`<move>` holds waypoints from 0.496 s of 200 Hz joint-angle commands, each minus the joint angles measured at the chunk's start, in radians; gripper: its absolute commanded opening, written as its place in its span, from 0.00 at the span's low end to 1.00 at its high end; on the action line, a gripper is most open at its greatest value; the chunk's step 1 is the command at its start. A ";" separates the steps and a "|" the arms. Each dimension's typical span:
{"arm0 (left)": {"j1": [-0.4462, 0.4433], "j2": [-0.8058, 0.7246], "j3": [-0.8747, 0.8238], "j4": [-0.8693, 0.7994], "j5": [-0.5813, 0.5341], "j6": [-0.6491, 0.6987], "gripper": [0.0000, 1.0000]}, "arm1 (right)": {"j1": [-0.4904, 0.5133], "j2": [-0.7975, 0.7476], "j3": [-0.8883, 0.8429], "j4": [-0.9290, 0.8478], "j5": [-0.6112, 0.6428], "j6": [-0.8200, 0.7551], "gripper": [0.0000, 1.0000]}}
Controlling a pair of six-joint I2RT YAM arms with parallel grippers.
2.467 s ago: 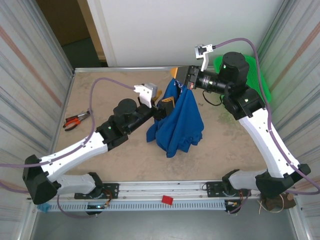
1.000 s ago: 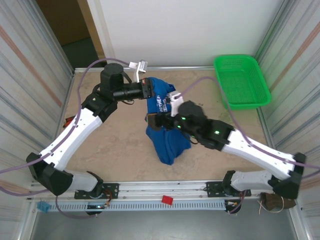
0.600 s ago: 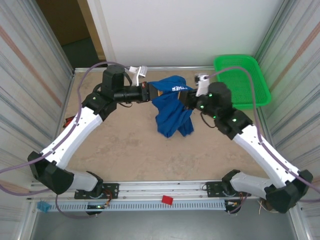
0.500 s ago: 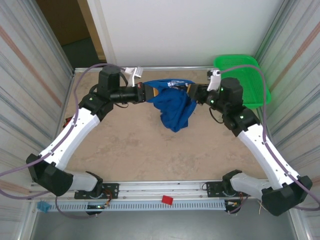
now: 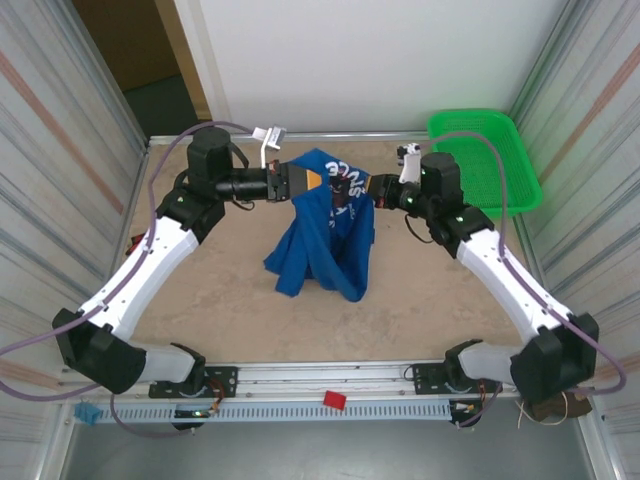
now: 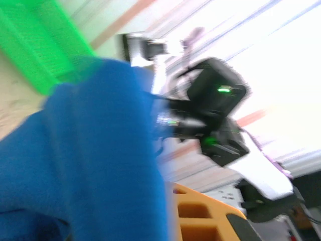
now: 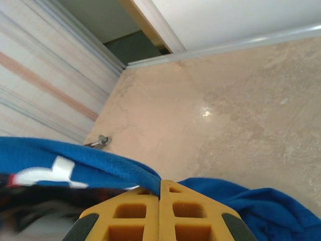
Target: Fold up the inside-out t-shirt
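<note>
The inside-out t-shirt [image 5: 325, 245], royal blue with white lettering near its top, hangs bunched between both grippers above the back middle of the table, its lower end on or just above the surface. My left gripper [image 5: 300, 183] is shut on the shirt's top left edge. In the blurred left wrist view the blue cloth [image 6: 90, 165] covers the left side beside one orange finger [image 6: 200, 216]. My right gripper [image 7: 160, 183] is shut on a hem of the shirt [image 7: 100, 163], which comes out from between its orange fingers; it holds the top right edge [image 5: 372, 190].
A green mesh basket [image 5: 485, 160] stands at the back right corner. Red-handled pliers [image 5: 135, 242] lie at the left edge, partly under the left arm. Ribbed walls close in both sides. Bare table lies in front of the shirt.
The right gripper came down and is shut on the shirt's top edge. The shirt went from bunched to hanging down between both grippers.
</note>
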 commanded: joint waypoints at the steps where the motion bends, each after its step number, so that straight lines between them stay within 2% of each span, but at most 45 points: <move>1: 0.005 -0.003 -0.007 0.363 0.145 -0.169 0.00 | -0.007 0.141 0.047 0.022 0.011 0.028 0.00; 3: 0.005 -0.002 -0.007 0.374 0.147 -0.176 0.00 | -0.007 0.153 0.053 0.022 -0.001 0.030 0.02; 17: 0.002 0.002 -0.004 0.425 0.148 -0.208 0.00 | 0.002 0.182 0.081 0.005 -0.046 0.035 0.37; 32: 0.001 0.002 0.000 0.431 0.143 -0.215 0.00 | 0.029 0.094 0.045 -0.020 0.008 0.015 0.55; 53: 0.001 0.003 -0.012 0.482 0.126 -0.247 0.00 | 0.060 -0.091 -0.046 -0.055 0.066 0.007 0.57; 71: -0.001 0.018 -0.010 0.525 0.121 -0.278 0.00 | 0.099 -0.251 -0.129 -0.056 0.113 0.024 0.52; 81: -0.002 0.028 -0.005 0.543 0.120 -0.291 0.00 | 0.120 -0.288 -0.159 -0.038 0.104 0.035 0.52; 86: -0.004 0.032 -0.001 0.546 0.119 -0.295 0.00 | 0.127 -0.288 -0.167 -0.029 0.095 0.039 0.53; 99: -0.012 0.042 0.010 0.549 0.119 -0.294 0.00 | 0.143 -0.300 -0.173 0.009 0.054 0.026 0.63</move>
